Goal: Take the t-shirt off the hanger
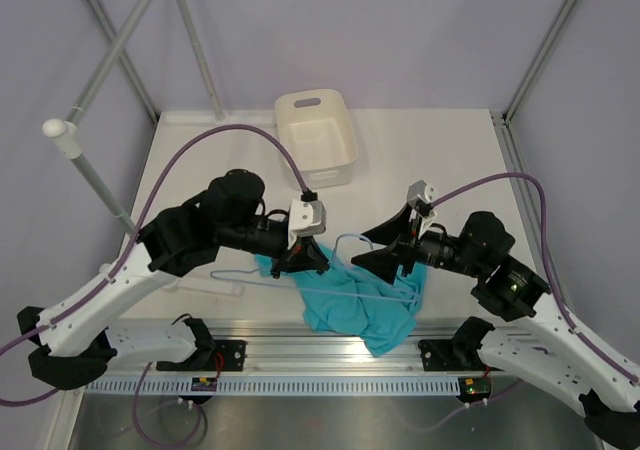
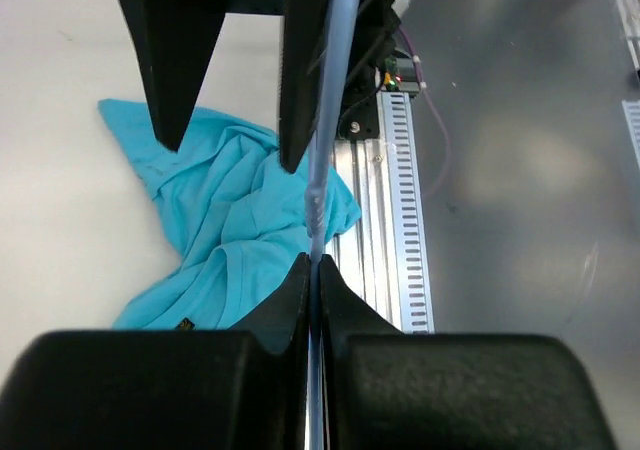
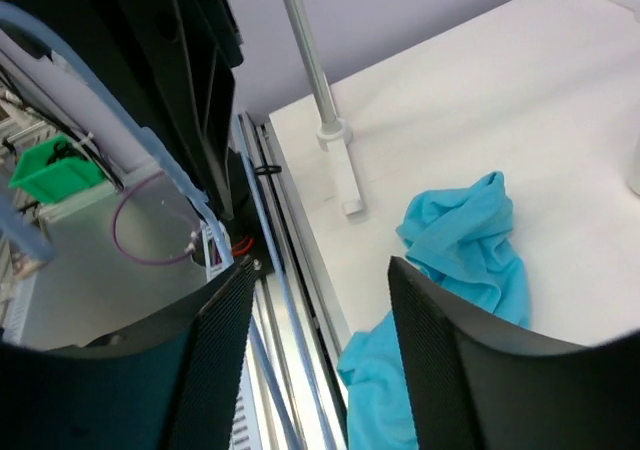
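The teal t-shirt (image 1: 350, 308) lies crumpled on the table at the near edge, and part of it hangs over the rail. It also shows in the left wrist view (image 2: 235, 220) and the right wrist view (image 3: 470, 235). The light-blue wire hanger (image 1: 345, 240) is held above it, its long bar crossing over the shirt. My left gripper (image 1: 300, 258) is shut on the hanger wire (image 2: 318, 200), seen between its own pads (image 2: 315, 265). My right gripper (image 1: 375, 250) is open and empty beside the hanger hook (image 3: 322, 280). I cannot tell whether the shirt still hangs on the wire.
A white tub (image 1: 318, 135) stands at the back of the table. Grey-white rack poles (image 1: 95, 180) rise at the left, with a foot on the table (image 3: 335, 135). The metal rail (image 1: 300, 355) runs along the near edge.
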You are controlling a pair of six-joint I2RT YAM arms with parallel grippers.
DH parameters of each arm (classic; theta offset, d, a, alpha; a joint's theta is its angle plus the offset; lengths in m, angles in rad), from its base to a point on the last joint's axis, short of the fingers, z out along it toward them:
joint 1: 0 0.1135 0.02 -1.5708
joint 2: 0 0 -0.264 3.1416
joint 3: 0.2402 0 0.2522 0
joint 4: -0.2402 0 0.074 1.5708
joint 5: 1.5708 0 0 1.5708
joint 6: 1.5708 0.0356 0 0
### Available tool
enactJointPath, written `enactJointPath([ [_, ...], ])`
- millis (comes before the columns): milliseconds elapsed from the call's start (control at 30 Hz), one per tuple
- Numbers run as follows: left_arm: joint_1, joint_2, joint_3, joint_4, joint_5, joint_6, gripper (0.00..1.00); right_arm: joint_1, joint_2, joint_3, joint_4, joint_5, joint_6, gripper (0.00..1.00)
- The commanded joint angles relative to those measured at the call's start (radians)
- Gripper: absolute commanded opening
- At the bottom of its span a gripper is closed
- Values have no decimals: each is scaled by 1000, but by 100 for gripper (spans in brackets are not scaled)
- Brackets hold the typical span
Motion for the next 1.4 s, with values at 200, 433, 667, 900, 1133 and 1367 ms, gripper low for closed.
enactJointPath([
  [200,-5,-141,-20,91,-458,-253,0,-1,-92,103,-127,469,98,88],
  [433,-5,-228,-49,52,-930,-410,0,0,-146,65,-319,829,263,95],
  [667,-5,-202,14,-24,-1237,-534,0,0,58,-120,-201,756,358,99],
  [900,-5,-175,69,0,-1325,-566,0,2,380,-266,109,536,326,99],
  [1133,-5,-116,105,11,-1466,-611,0,89,720,-230,279,545,325,97],
  [1367,-5,-81,131,22,-1497,-605,0,89,857,-214,359,648,386,38],
])
